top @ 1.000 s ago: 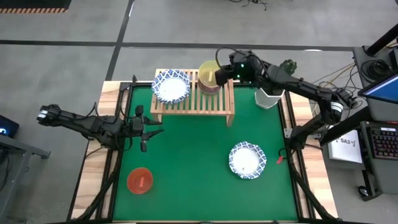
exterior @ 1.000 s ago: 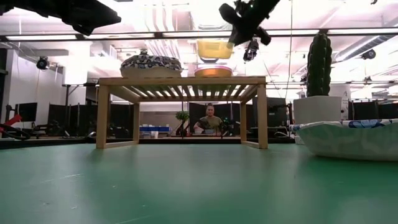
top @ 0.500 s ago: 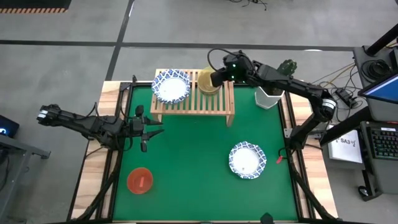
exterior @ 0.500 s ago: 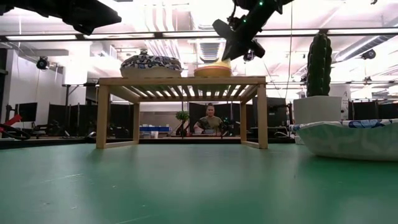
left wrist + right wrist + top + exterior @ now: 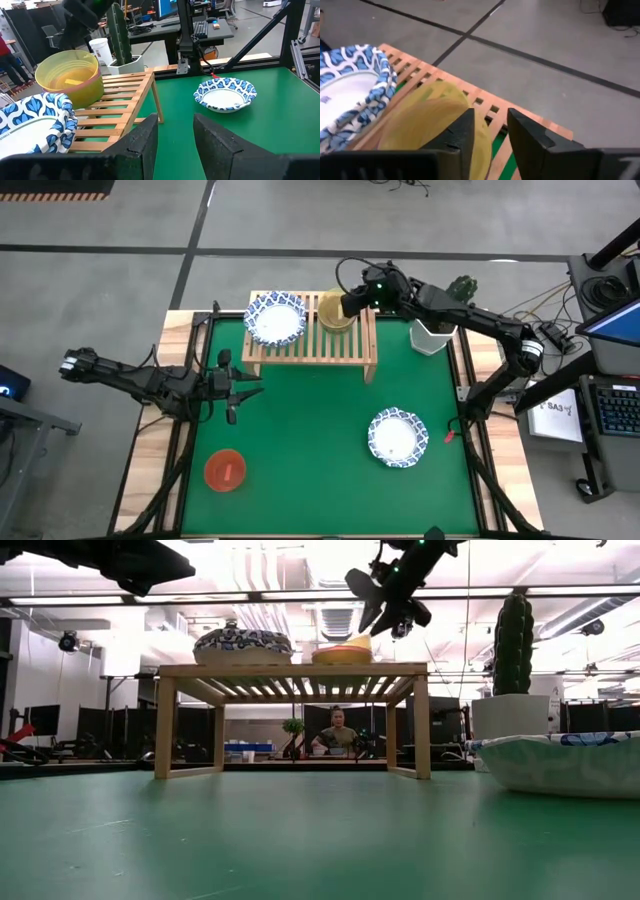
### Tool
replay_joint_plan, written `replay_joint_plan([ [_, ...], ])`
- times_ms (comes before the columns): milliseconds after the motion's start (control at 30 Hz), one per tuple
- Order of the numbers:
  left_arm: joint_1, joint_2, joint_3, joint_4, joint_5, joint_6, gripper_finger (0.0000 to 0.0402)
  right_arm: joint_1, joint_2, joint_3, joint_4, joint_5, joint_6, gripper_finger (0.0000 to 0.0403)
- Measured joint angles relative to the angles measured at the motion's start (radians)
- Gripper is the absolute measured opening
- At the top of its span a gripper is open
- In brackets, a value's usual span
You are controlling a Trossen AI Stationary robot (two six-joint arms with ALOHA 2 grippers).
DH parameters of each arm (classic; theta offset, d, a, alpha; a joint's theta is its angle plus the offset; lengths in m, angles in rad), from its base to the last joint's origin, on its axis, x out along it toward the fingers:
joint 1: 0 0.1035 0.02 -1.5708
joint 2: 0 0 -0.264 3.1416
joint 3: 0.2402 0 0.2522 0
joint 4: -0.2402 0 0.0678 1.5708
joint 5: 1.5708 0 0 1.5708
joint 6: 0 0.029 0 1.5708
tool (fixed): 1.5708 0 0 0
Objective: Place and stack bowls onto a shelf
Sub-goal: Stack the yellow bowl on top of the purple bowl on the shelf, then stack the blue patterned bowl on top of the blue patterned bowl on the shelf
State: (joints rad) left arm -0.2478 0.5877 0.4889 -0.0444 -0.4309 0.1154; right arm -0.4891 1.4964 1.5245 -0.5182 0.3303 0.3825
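Now right end effector (image 5: 352, 304) poised over yellow bowl (image 5: 335, 311) nested on shelf (image 5: 312, 340), fingers narrowly parted, empty. Left end effector (image 5: 232, 387) parked, narrowly parted, empty.

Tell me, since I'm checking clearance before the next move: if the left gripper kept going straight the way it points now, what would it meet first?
Most likely the right arm's base or the table edge there: the left gripper is open and aims past the front of the shelf, where a blue-rimmed bowl and the yellow bowl sit. Depth is uncertain.
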Motion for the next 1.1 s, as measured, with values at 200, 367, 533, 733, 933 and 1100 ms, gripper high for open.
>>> replay_joint_plan([
  [200, 0.000, 0.000, 0.000, 0.000, 0.000, 0.000, 0.0107, 0.011, 0.013, -0.048, 0.006, 0.015, -0.002, 0.0032],
  [367, 0.000, 0.000, 0.000, 0.000, 0.000, 0.000, 0.0107, 0.011, 0.011, -0.065, 0.020, 0.024, -0.002, 0.0012],
  [533, 0.000, 0.000, 0.000, 0.000, 0.000, 0.000, 0.0107, 0.030, -0.005, -0.064, 0.028, 0.037, -0.025, 0.0013],
  [733, 0.000, 0.000, 0.000, 0.000, 0.000, 0.000, 0.0107, 0.120, -0.027, -0.069, 0.026, 0.044, -0.083, 0.0013],
  [933, 0.000, 0.000, 0.000, 0.000, -0.002, 0.000, 0.0107, 0.290, -0.043, -0.070, 0.018, 0.151, -0.165, 0.0013],
  [1100, 0.000, 0.000, 0.000, 0.000, -0.005, -0.003, 0.0107, 0.426, -0.050, -0.072, -0.044, 0.160, -0.099, 0.0013],
])
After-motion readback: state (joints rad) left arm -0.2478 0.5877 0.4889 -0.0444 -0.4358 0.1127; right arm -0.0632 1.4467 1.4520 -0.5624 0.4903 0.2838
